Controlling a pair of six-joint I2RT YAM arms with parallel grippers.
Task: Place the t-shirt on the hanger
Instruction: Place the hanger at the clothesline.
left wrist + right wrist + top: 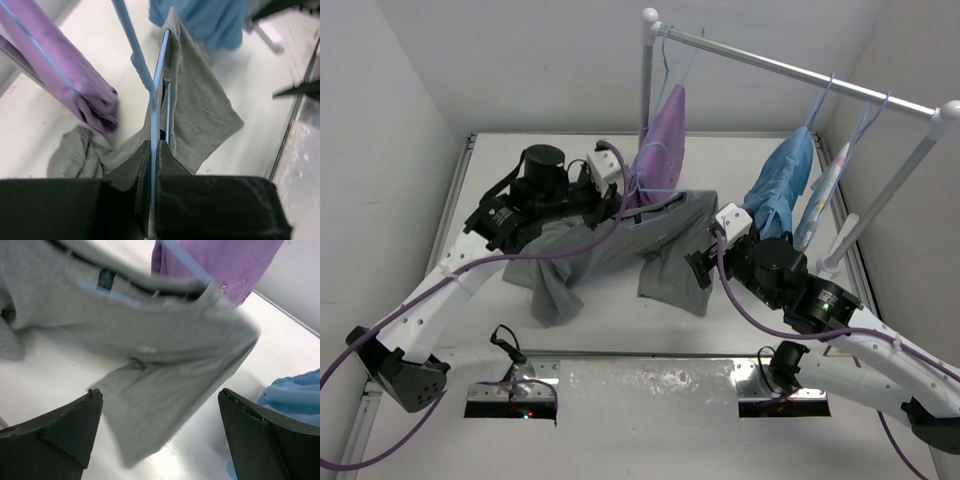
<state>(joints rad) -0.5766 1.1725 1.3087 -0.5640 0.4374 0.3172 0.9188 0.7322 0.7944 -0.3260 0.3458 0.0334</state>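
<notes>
Black fingers point(127, 177) of left gripper point(154, 150) closest, clamped on thin pale-blue wire of hanger point(153, 125), wire running straight out from between jaws. Beyond jaws, grey t-shirt point(200, 110) draped over wire, one side hanging free, rest heaped low to the left on white table point(30, 135). Right gripper point(159, 392) spread wide, holding nothing; t-shirt blurred between and past its jaws. Judged step: lifting hanger with t-shirt on it towards rail. Hold left pinch firm and wire level; keep right gripper clear while left carries hanger up to rail. Soft, thin, wrinkled knit, likely to slide on smooth stiff wire. Purple garment point(75, 90) just left of jaws; avoid snagging.
</notes>
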